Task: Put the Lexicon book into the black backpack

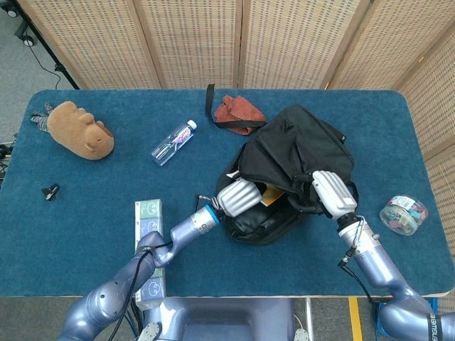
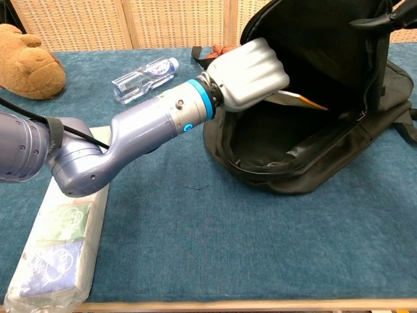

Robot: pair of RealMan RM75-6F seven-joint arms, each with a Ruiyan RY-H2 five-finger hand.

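The black backpack (image 1: 295, 153) lies right of the table's middle with its mouth held wide; the chest view looks straight into it (image 2: 300, 153). My left hand (image 1: 238, 197) is at the mouth, fingers curled around the Lexicon book (image 1: 272, 193). Only a yellow and white corner of the book (image 2: 296, 100) shows past the hand (image 2: 251, 73), inside the bag. My right hand (image 1: 333, 193) grips the backpack's upper flap on the right side and holds it up. That hand's fingers show at the top right of the chest view.
A brown plush toy (image 1: 82, 138) and a small black clip (image 1: 50, 190) lie at the far left. A water bottle (image 1: 173, 142) lies left of the bag and a red-brown pouch (image 1: 238, 114) at its back left. A tissue pack (image 1: 149, 249) lies under my left forearm. A plastic jar (image 1: 403, 214) stands at the right.
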